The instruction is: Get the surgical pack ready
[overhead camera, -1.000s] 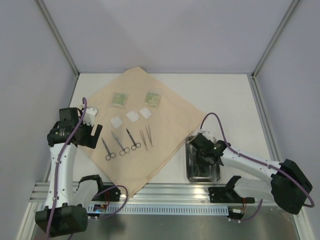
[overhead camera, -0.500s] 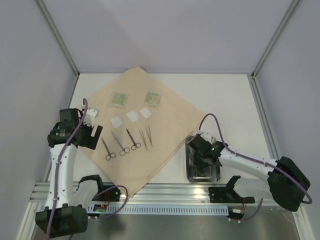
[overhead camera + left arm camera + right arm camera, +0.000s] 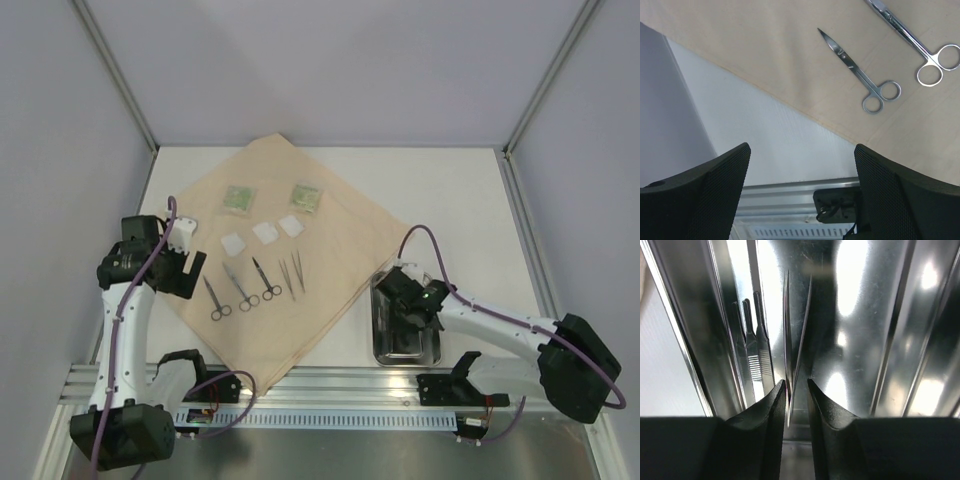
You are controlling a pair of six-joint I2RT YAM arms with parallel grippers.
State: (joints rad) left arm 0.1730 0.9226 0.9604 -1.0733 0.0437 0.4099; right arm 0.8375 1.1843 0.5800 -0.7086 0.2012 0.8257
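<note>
The right gripper (image 3: 796, 385) is down inside the steel tray (image 3: 378, 335), and a pair of tweezers (image 3: 787, 330) sits in the thin gap between its two fingers, pointing away from it; the fingers are close together, but it is hard to tell if they pinch the tweezers or have let go; the step looks like laying the tweezers in the tray; to do it well, the fingers should open a bit more so both sides are free, then the hand should lift straight up, so it does not drag the tweezers along or bump the ribbed steel tool (image 3: 751, 355) lying just left of its fingers; the tray looks shiny and slippery, so a nudge could make things slide; the left gripper (image 3: 801, 150) is wide open and holds nothing; it hangs over the edge of the tan cloth (image 3: 765, 45), with small scissors (image 3: 860, 70) just ahead of it; farther ahead of that hand lie more tweezers (image 3: 297, 272), white pads (image 3: 265, 232) and green packets (image 3: 306, 197); the cloth lies flat and open, so most of the pack looks not yet done
</note>
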